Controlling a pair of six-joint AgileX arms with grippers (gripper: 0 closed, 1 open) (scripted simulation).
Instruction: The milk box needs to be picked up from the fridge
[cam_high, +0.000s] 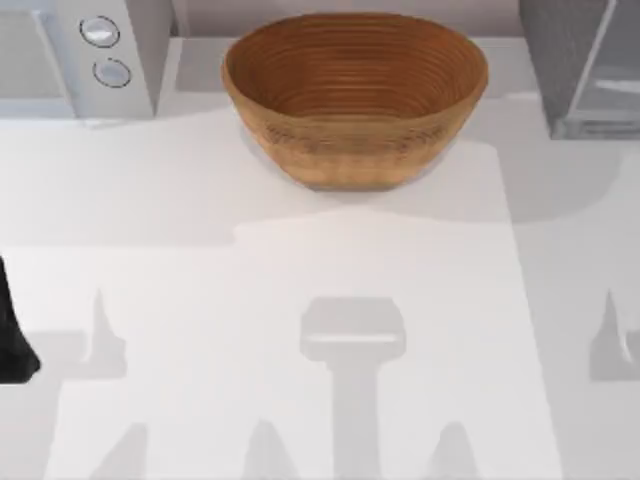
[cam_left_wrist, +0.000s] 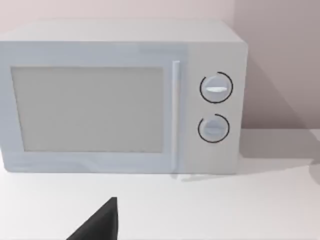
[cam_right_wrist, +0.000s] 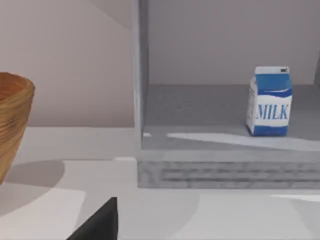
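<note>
Right wrist view: milk box (cam_right_wrist: 269, 102) upright inside open fridge (cam_right_wrist: 210, 165) at table's far right corner, reachable; end effector states can't tell.

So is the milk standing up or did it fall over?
Standing up. The milk box sits upright on the fridge floor, blue top uppermost, with the word MILK reading level.

White table (cam_high: 300, 330) carrying three things, all along its far edge: a brown ribbed bowl (cam_high: 355, 95) sits at the middle, resting upright. At the far left corner stands a light grey appliance (cam_high: 95, 55) with two round dials, and over at the far right corner the dark grey speckled fridge (cam_high: 580, 65) rests directly on the surface.
</note>
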